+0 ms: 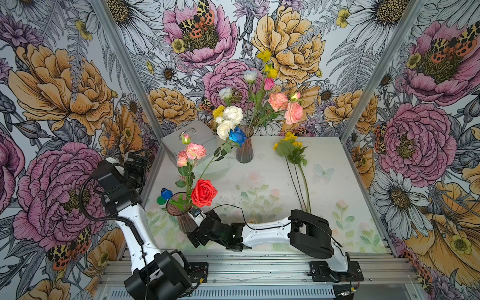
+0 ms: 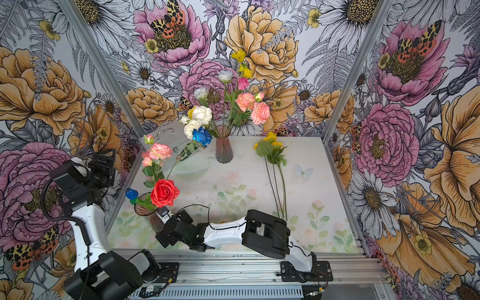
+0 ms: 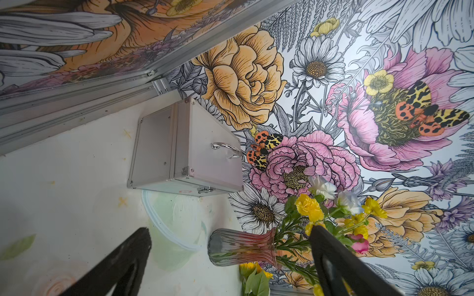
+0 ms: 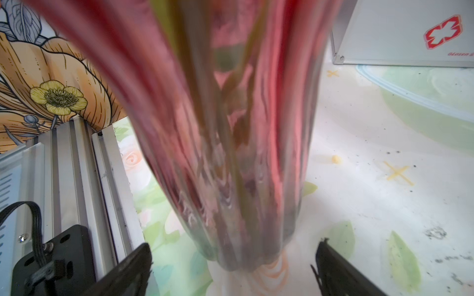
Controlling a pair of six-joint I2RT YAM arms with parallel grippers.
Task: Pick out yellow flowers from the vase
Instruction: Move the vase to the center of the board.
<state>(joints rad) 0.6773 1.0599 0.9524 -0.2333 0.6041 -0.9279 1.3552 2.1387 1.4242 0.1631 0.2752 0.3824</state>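
Right gripper [image 1: 192,226], jaws apart, flanks the base of the near vase [image 4: 230,153], which shows no yellow. Yellow flowers [image 1: 270,73] stand upright in the far vase [image 1: 244,153], right of and beyond the left gripper [image 1: 137,161], jaws apart, which faces them and looks better placed.

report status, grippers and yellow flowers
Both open: right gripper low at near vase, left gripper raised, empty. Some yellow flowers on table; more yellow heads in far vase. White roses crowd one.
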